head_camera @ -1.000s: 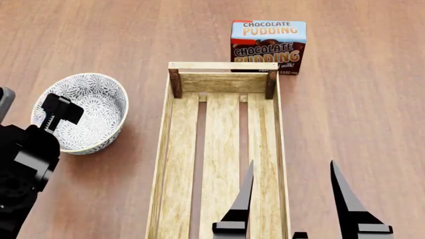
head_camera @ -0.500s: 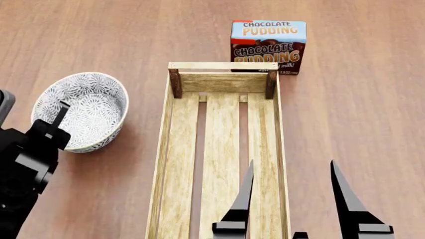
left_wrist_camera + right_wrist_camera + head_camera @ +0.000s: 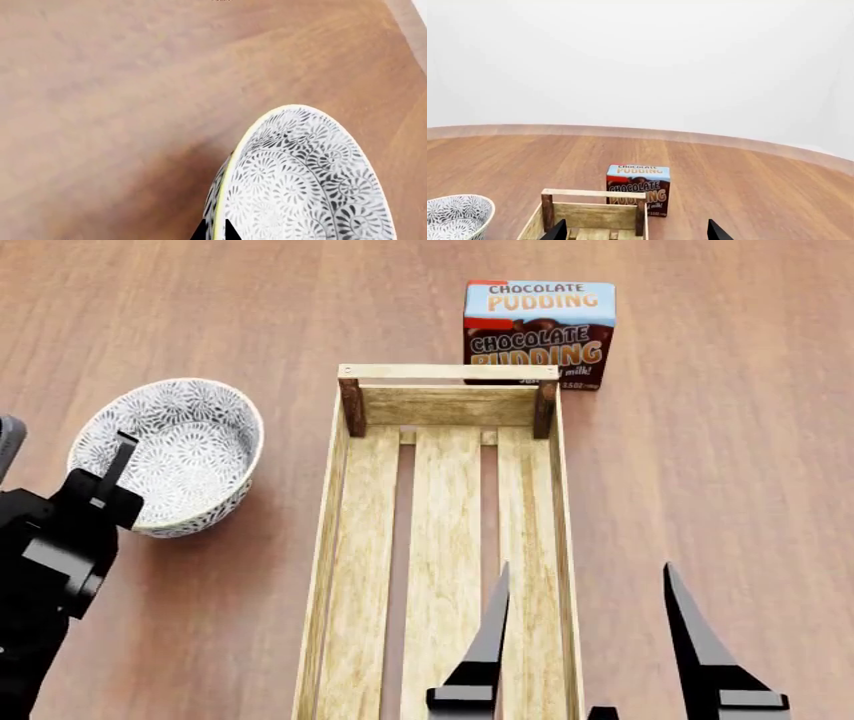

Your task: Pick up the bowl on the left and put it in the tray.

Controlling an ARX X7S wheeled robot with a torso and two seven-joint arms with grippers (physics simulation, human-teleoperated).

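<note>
At the left edge of the counter (image 3: 747,470), the left gripper (image 3: 112,476) has its fingers clenched on the near rim of the bowl (image 3: 174,455), which looks tipped and slightly raised. The step in hand is the lift; next it likely must rise over the low side and travel right to the tray (image 3: 350,550), empty beside it. Against the earlier frame, the bowl sits a little higher. The right gripper (image 3: 585,640) hangs released over the tray's near end.
</note>
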